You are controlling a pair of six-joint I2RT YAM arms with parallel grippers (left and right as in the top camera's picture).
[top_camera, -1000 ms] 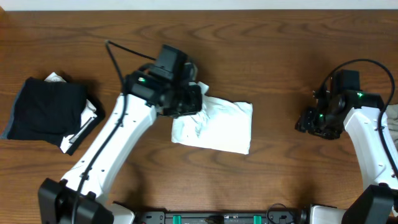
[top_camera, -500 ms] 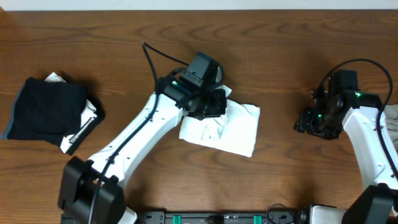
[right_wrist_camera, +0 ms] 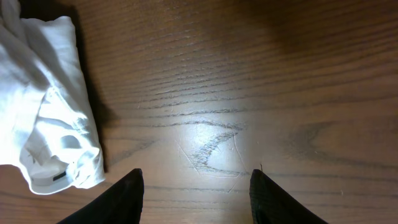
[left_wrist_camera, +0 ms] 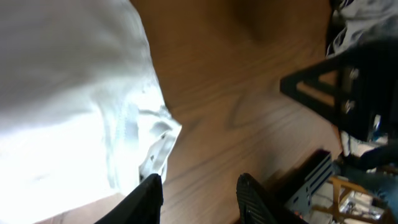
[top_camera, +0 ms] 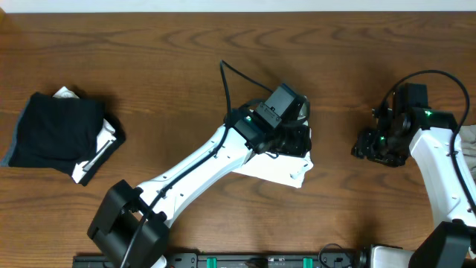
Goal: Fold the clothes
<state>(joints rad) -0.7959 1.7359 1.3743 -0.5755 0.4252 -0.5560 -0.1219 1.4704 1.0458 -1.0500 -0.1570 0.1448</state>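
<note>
1. Brown wood-grain surface [top_camera: 149, 45] fills the overhead view, with a pale strip along its far edge.
2. A white T-shirt [top_camera: 279, 170], folded to a flat oblong, lies a little right of the middle of the surface; the head of the left arm [top_camera: 208, 160] covers its far edge.
3. The left arm reaches slantwise from the near left up over the T-shirt.
4. In the left wrist view the left jaws stand apart, with bare wood between the two dark fingers [left_wrist_camera: 149, 199] and nothing held. The T-shirt [left_wrist_camera: 62, 93] fills the left of that view, its rumpled hem ending just beside one finger.
5. The right arm [top_camera: 439, 149] stands near the right side, well apart from the T-shirt, its head low over bare wood.
6. In the right wrist view the right jaws are spread wide, their fingers [right_wrist_camera: 124, 196] at the lower edge, and they hold nothing; only wood shows between them.
7. A crumpled white cloth [right_wrist_camera: 43, 106] with a small dark label lies at the left of that view; which garment it is cannot be told.
8. A dark garment [top_camera: 56, 130] sits folded at the far left, on top of something white.
9. A pale garment [top_camera: 470, 138] shows at the right edge.
</note>
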